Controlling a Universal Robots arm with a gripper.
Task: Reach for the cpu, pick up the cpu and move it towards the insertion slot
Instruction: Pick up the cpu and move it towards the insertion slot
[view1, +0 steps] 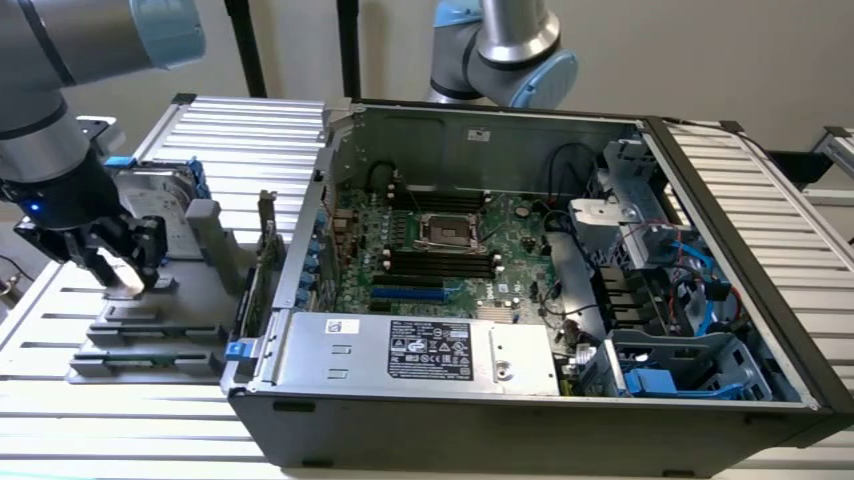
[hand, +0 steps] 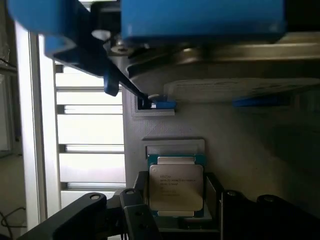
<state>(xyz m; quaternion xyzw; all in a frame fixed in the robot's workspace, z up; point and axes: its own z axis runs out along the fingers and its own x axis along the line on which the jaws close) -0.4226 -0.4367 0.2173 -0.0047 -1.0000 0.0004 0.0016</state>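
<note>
Gripper (view1: 120, 272): set astride the cpu (hand: 176, 186); clamped or loose, I cannot tell.
Cpu: flat, label up, at the grey holder (view1: 147, 335), between the gripper's fingers.
Insertion slot (view1: 446, 232): well apart, toward the exterior view's right, mid-motherboard (view1: 521, 235) inside the open case (view1: 400, 425).

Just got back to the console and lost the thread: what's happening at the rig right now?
The gripper is down at the grey parts holder beside the open computer case, at the exterior view's left. The wrist view looks straight onto the cpu, at that holder between the gripper's fingers. Whether it is gripped yet I cannot tell. The insertion slot on the motherboard shows a dark centre, no chip in it.
</note>
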